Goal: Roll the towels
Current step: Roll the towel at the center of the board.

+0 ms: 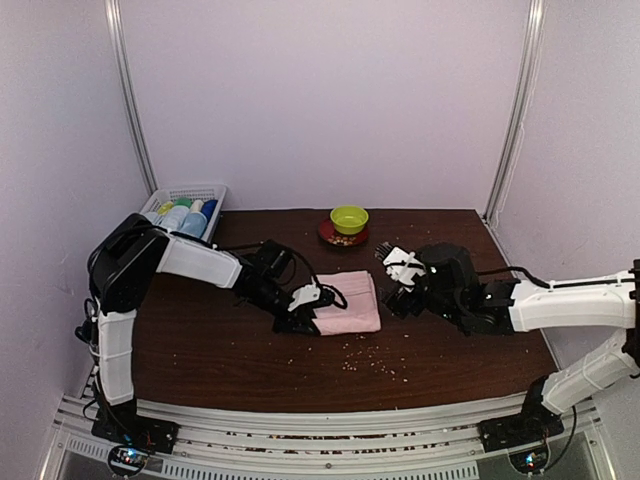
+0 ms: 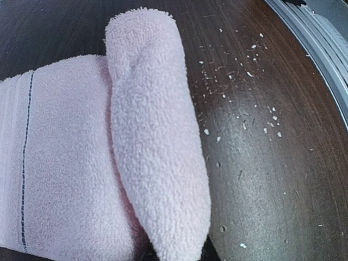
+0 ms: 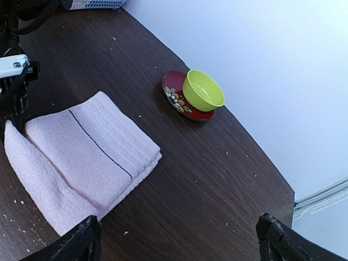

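The left gripper (image 1: 304,316) is clamped on the near left corner of the pale pink towel (image 1: 350,300). Its wrist view is filled by a thick flap of terry cloth that runs down to the bottom edge, where the jaws meet it. The fingers themselves are almost hidden under the cloth. That flap is a rolled-over strip along the towel's near edge, lying on top of the flat folded part, which carries a thin dark stitched line across it. The right gripper (image 1: 398,284) hangs just beside the towel's right edge with its jaws spread wide and nothing between them. In its own wrist view the two dark fingertips (image 3: 87,239) stand far apart at the bottom corners, apart from the cloth. The towel lies near the middle of the dark wooden table (image 1: 200,350), between the two grippers, folded into a rough square with its raised roll on the side nearest the arm bases. Behind it, near the back wall, a lime green bowl (image 1: 349,218) sits on a red patterned plate (image 1: 336,237), well apart from the towel. At the back left corner a white mesh basket (image 1: 190,192) holds several bottles. Pale crumbs (image 1: 372,356) are scattered over the wood in front of the towel and toward the near rail.
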`<state>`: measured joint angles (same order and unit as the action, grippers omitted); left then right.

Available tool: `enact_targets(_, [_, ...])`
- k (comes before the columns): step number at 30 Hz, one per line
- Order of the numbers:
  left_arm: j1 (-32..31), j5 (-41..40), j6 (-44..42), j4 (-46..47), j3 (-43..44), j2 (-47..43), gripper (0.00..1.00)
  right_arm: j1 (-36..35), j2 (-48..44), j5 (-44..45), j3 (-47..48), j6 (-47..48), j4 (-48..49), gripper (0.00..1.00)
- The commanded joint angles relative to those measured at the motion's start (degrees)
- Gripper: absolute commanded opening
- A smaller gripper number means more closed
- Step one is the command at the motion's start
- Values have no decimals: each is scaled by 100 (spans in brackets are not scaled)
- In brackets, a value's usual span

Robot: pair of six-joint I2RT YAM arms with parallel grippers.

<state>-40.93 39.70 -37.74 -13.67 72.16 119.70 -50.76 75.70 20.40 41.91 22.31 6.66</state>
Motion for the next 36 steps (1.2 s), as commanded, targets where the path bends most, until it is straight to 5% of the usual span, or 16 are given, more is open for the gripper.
enact_targets(1, [35,45,195,-836,33,494,0,-26,-568,-280,-935,211,1817,100])
enact_targets(9, [164,160,337,-1309,612,952,0,-437,-326,-1283,-1205,1701,1339,97])
enact_targets(17, [280,168,346,-1755,1056,1174,0,-829,1056,-759,-898,2559,1584,88])
enact_targets(27, [396,310,285,-2078,1378,1364,0,-838,2381,-160,-376,3191,2195,58])
enact_targets(36, [462,380,258,-2174,1476,1425,0,-785,3090,44,62,3336,2321,46])
